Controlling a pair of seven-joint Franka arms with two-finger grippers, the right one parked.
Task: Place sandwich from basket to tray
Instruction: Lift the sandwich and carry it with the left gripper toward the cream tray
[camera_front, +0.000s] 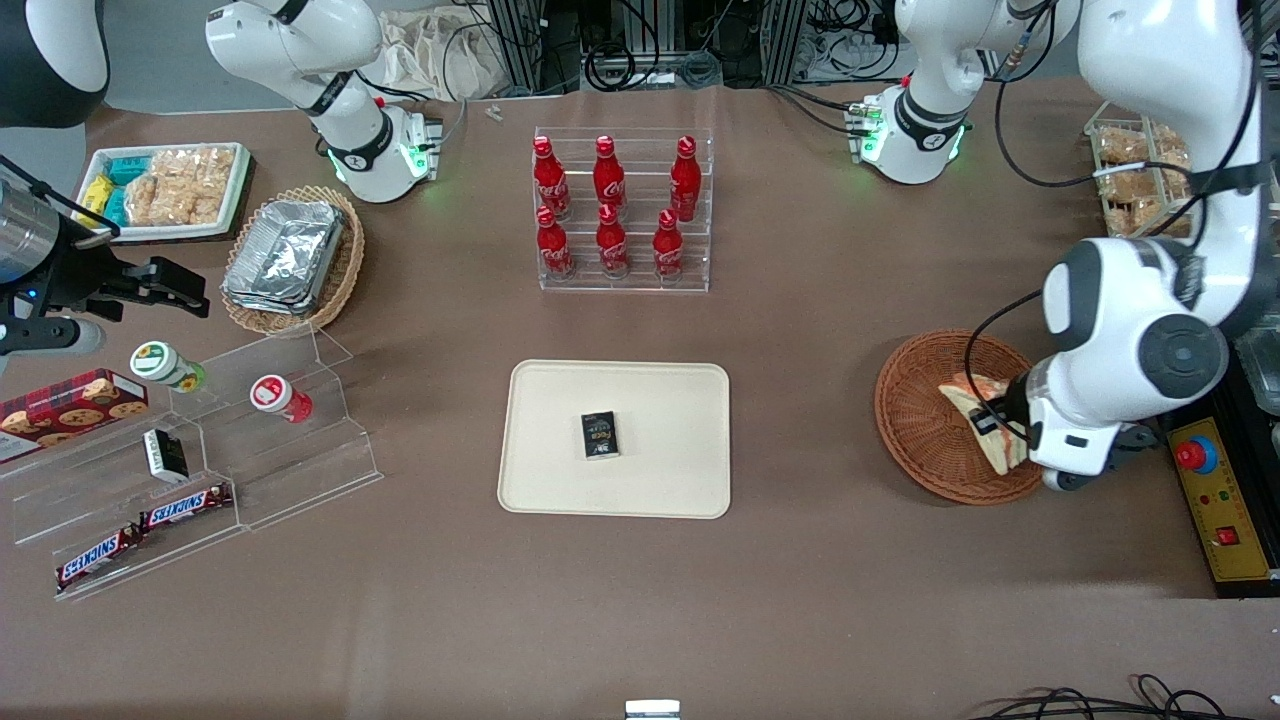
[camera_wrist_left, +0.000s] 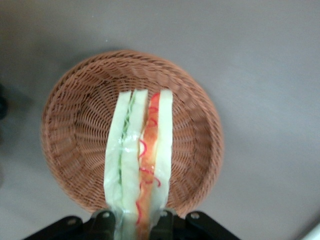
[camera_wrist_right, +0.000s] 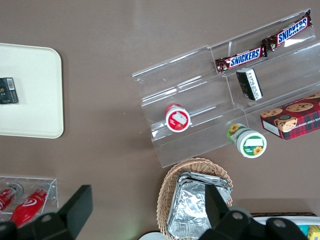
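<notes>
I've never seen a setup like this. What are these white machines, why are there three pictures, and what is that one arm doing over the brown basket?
They are two robot arms at a brown table. One picture looks at them from the front; the other two come from cameras on each arm's wrist. The working arm's gripper is over the reddish-brown wicker basket, shut on a triangular sandwich; its wrist camera shows the bread and filling edge-on between the fingers. The sandwich is meant for the cream tray in the middle, where a small dark packet already lies. Also on the table: a rack of red cola bottles and clear steps with Snickers bars.
</notes>
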